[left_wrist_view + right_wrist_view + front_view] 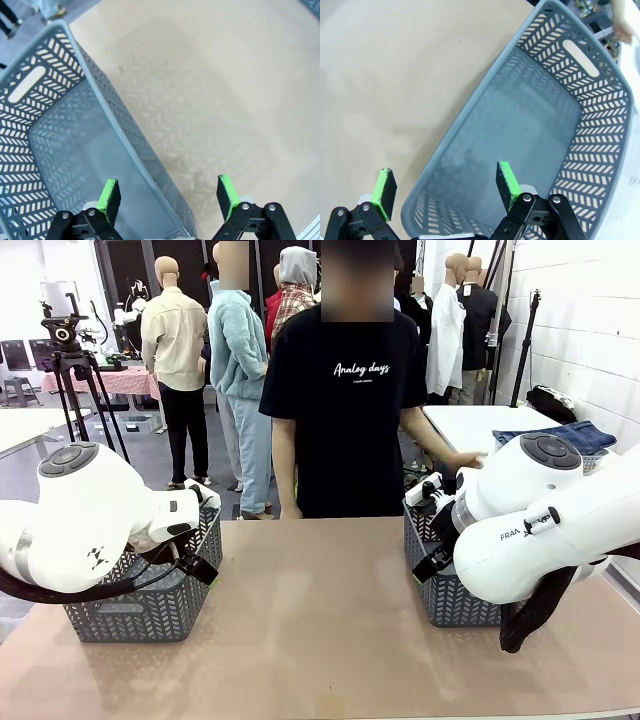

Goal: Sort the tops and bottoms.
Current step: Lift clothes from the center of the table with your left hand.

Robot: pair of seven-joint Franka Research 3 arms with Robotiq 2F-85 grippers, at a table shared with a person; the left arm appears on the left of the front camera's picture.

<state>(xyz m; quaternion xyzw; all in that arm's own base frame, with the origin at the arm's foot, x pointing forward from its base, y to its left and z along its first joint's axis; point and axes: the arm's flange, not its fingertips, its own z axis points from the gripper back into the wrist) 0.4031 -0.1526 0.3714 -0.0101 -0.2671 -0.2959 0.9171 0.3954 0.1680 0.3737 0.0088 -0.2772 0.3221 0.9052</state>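
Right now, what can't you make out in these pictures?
- Front view: inside of left basket, blocked by left arm.
- Front view: inside of right basket, blocked by right arm.
- Front view: denim pile beyond, partly behind the right arm.
- Right wrist view: person's hand, cut by the edge.

bright, even light (soft shadows)

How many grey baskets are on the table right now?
2. One grey basket stands near the left edge of the table, and the other basket stands near its right edge. In the wrist views both look empty.
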